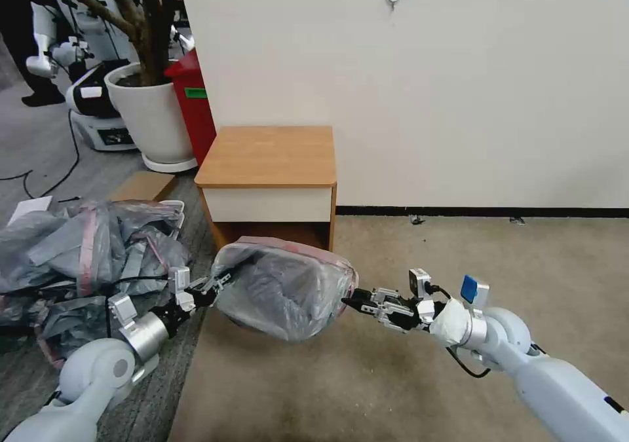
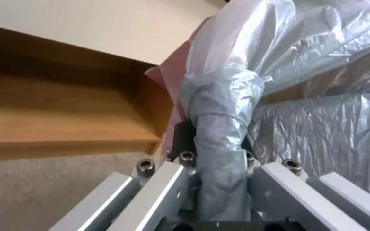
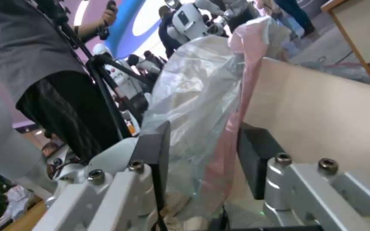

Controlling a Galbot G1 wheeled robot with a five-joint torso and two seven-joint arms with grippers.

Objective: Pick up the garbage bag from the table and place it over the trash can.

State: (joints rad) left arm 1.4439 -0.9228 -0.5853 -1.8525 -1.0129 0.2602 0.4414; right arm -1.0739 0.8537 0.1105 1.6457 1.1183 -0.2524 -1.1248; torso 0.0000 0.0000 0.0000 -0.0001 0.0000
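I see the thin translucent grey plastic garbage bag with a pink-red band along its rim (image 1: 285,291) stretched between my two grippers, low in front of the small light-brown wooden table with the cream drawer front (image 1: 268,157), whose square top is bare. The bag hangs in the air, with no trash can to be seen under it; in the right wrist view the smooth beige floor shows just beside the pink band.

My left gripper (image 1: 219,281) sits at the bag's left edge. In the left wrist view a twisted bunch of grey film (image 2: 219,134) runs straight down between its fingers, which are clamped on it, with the table's lower shelf (image 2: 61,112) just behind.

My right gripper (image 1: 350,301) is at the bag's right edge. In the right wrist view its dark pads (image 3: 155,150) stand either side of a fold of film and pink band, but I cannot tell whether they pinch it.

To the left on the floor lies a heap of crumpled grey-and-pink bags (image 1: 92,252).
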